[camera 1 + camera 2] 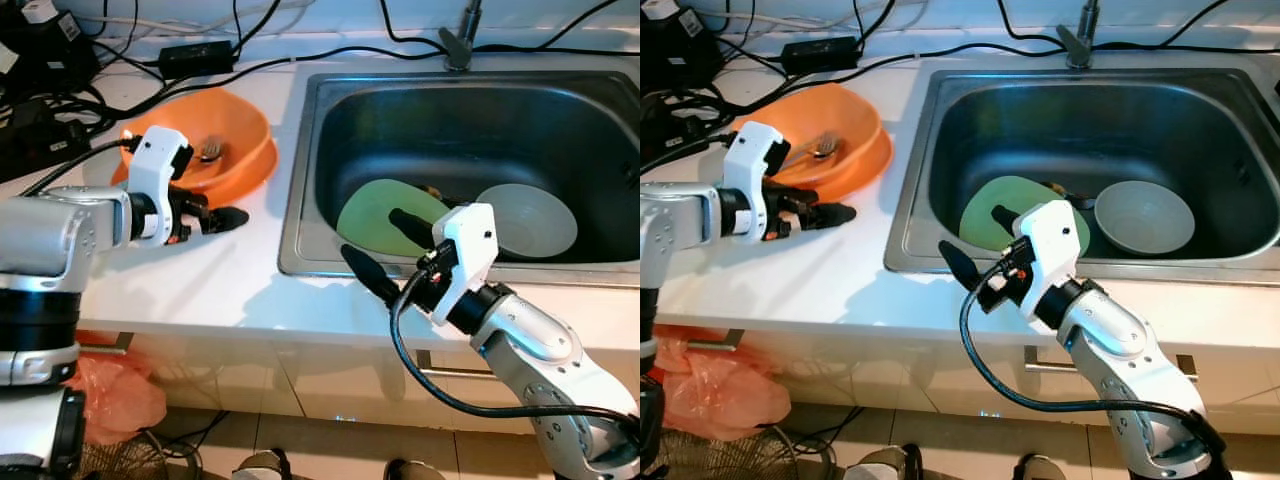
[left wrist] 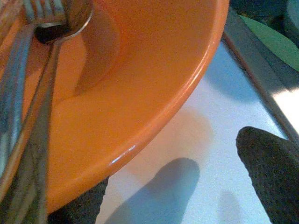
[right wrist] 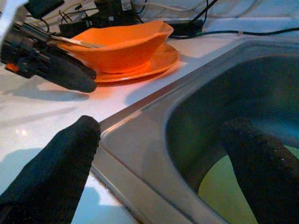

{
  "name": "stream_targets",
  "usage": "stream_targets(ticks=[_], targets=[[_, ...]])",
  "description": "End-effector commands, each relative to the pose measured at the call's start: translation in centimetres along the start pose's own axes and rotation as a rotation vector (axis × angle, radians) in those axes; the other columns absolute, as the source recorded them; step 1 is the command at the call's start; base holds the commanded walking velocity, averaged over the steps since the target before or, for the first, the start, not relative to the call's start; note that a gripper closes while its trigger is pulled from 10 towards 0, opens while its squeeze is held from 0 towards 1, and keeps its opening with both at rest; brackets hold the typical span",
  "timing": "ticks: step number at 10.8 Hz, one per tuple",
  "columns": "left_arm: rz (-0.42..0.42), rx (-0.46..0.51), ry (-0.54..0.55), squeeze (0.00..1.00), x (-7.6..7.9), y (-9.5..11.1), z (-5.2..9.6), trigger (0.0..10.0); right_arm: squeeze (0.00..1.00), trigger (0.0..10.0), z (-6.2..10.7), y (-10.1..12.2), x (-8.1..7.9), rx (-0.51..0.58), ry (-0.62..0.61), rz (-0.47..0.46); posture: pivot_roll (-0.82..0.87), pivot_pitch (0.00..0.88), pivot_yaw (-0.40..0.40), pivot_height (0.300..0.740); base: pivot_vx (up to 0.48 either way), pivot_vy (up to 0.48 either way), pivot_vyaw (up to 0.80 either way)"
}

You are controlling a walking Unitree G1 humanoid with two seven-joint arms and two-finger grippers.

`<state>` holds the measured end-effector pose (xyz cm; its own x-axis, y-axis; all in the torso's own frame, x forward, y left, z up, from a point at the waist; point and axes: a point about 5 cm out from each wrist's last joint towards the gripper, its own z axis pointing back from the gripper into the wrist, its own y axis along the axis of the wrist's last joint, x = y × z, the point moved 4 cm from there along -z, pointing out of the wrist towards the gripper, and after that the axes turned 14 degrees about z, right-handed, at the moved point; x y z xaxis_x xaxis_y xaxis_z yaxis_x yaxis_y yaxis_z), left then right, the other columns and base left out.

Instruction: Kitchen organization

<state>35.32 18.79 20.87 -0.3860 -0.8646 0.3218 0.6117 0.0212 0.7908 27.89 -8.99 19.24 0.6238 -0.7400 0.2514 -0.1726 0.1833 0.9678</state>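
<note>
A white bench (image 1: 200,280) is seen with a steel sink (image 1: 300,180) set into its right part. An orange bowl (image 1: 245,150) stands on an orange plate (image 3: 159,58) toward the bench's back left, just beside the sink's left rim, and cutlery (image 2: 28,93) lies inside it. A strip of bare bench is left open between the bowl and the bench's front edge. Black cables (image 1: 60,100) are crowded along the back left corner.

In the sink, a green plate (image 1: 375,205) lies flat near the front wall, and a pale bowl (image 1: 530,220) sits just beside it toward the right.

The left pincer (image 1: 215,218) is held over the bench at the bowl's front rim, one finger (image 2: 271,172) well apart from the other, nothing gripped; contact with the bowl cannot be told.

The right pincer (image 1: 388,250) is spread wide across the sink's front rim, one finger (image 3: 56,172) over the bench, the other (image 3: 261,163) inside the sink above the green plate. Nothing is held.
</note>
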Motion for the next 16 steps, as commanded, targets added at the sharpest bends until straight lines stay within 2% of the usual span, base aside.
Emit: stream_targets(ticks=[1, 4, 9, 12, 14, 16], targets=[[0.066, -0.141, -0.050, 0.00, 0.2, -3.1, -0.8, 10.0, 0.00, 10.0, -0.1, 0.0, -0.2, 0.005, 0.007, 0.010, 0.13, 0.139, 0.077, 0.740, 0.000, 0.000, 0.00], [0.050, -0.146, -0.100, 0.00, 1.4, -3.1, -0.5, 10.0, 0.00, 10.0, -0.2, 0.0, -0.1, 0.006, 0.003, 0.009, 0.13, 0.139, 0.080, 0.740, 0.000, 0.000, 0.00], [0.009, -0.165, -0.243, 0.00, 4.7, -3.3, -0.1, 10.0, 0.00, 10.0, -0.2, -0.2, -0.2, 0.006, -0.005, 0.005, 0.13, 0.140, 0.088, 0.740, 0.000, 0.000, 0.00], [-0.002, -0.181, -0.235, 0.00, 4.8, -3.6, 0.0, 10.0, 0.00, 10.0, -0.3, -0.3, -0.1, 0.006, -0.009, 0.006, 0.14, 0.138, 0.086, 0.740, 0.000, 0.000, 0.00], [-0.050, -0.141, -0.180, 0.00, 4.3, -3.2, -0.2, 10.0, 0.00, 10.0, -0.5, -0.4, 0.1, 0.008, -0.010, 0.010, 0.14, 0.125, 0.083, 0.740, 0.000, 0.000, 0.00], [-0.094, -0.060, -0.115, 0.00, 3.5, -1.7, -0.2, 10.0, 0.00, 10.0, -0.8, -0.3, 0.4, 0.013, -0.014, 0.018, 0.14, 0.107, 0.079, 0.740, 0.000, 0.000, 0.00]])
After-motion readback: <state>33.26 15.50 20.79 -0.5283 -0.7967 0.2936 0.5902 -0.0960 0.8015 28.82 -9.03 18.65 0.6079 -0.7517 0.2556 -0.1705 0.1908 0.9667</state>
